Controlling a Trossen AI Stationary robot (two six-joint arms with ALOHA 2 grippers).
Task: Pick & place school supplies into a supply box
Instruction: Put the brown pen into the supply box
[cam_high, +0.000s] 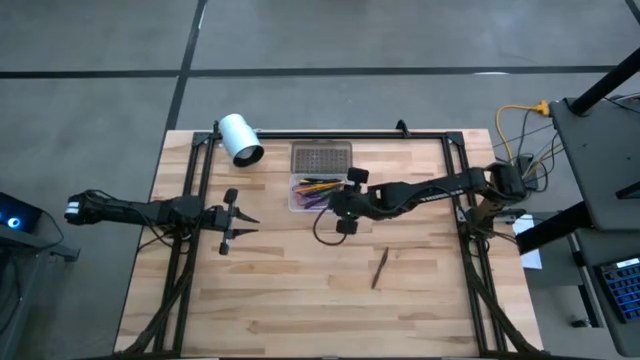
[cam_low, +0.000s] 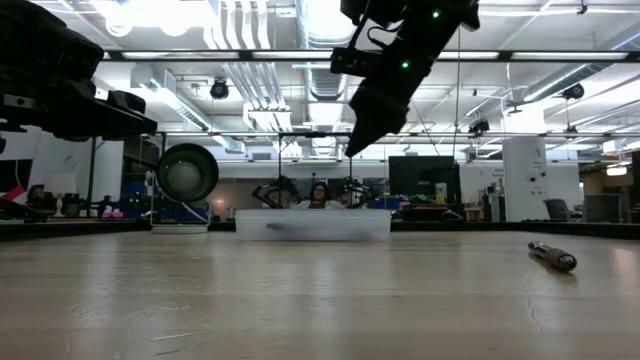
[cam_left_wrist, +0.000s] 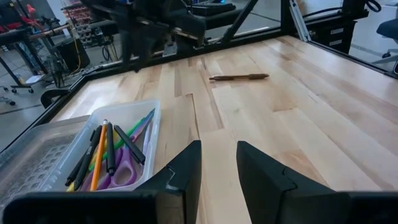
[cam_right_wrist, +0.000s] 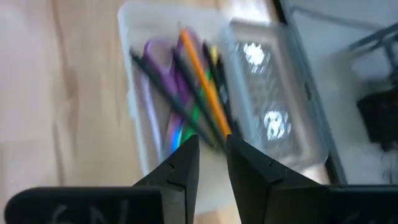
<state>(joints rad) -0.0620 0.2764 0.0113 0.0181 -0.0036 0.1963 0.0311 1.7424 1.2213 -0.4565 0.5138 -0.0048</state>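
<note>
**One pen left on the table, nearer the right arm**

Right gripper (cam_high: 335, 200) hangs above the near edge of the box (cam_high: 322, 192), fingers a narrow gap apart with nothing between them; its wrist view looks straight down past the empty fingertips onto the pens already inside. Left gripper (cam_high: 246, 223) waits over the table's left part, well apart from the box, its fingers parted and empty too.

Going down in size: the table (cam_high: 300, 300) is bare wood apart from a few things. A white cylinder (cam_high: 240, 138) lies at the far left corner. The box sits at the far middle, its dotted lid (cam_high: 321, 157) lying open behind it. Inside are the supplies (cam_left_wrist: 109, 155): orange, green, yellow and dark pens laid lengthwise, with purple scissors (cam_left_wrist: 124, 173) under them.

Smallest is the single dark pen (cam_high: 380, 268) still out on the boards. It lies toward the near edge and a little to the right of the right gripper, well apart from the box. Its long axis runs nearly near-to-far, tipped slightly. I judge it the last item to collect. The right arm is clearly nearer; the left would have to cross the middle of the table. To take it, the right gripper would need to draw back toward the near edge and set its fingers across the pen's length, one on each long side.
</note>
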